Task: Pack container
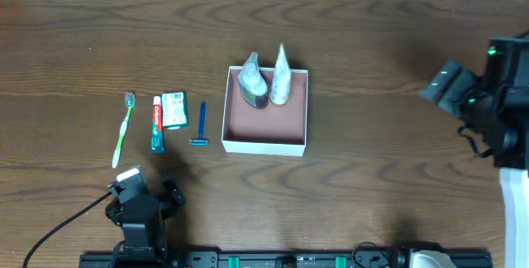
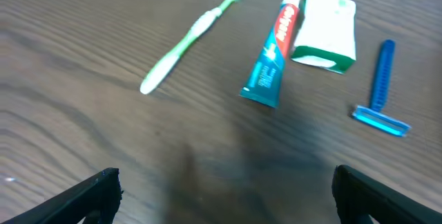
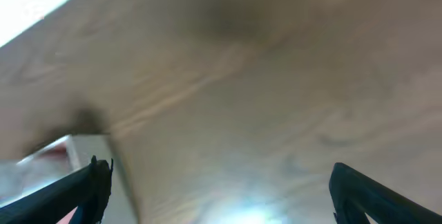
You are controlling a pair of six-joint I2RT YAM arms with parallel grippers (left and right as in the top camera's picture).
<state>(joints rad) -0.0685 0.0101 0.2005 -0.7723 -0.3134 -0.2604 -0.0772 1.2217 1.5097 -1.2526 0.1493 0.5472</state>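
The container (image 1: 266, 141), a square white box with a reddish-pink inside, sits mid-table and holds two white tubes (image 1: 267, 80) leaning at its far side. Its corner shows in the right wrist view (image 3: 65, 148). Left of it lie a green toothbrush (image 1: 123, 130), a toothpaste tube (image 1: 156, 124), a green-and-white box (image 1: 173, 108) and a blue razor (image 1: 201, 125); all show in the left wrist view: toothbrush (image 2: 190, 37), toothpaste (image 2: 273, 54), box (image 2: 326, 30), razor (image 2: 380, 89). My left gripper (image 2: 224, 196) is open and empty, near the table's front, short of them. My right gripper (image 3: 217, 193) is open and empty at far right.
The table (image 1: 380, 160) is dark wood. A black cable (image 1: 58, 228) runs from the left gripper at the front left. The right arm's body (image 1: 496, 102) stands at the right edge.
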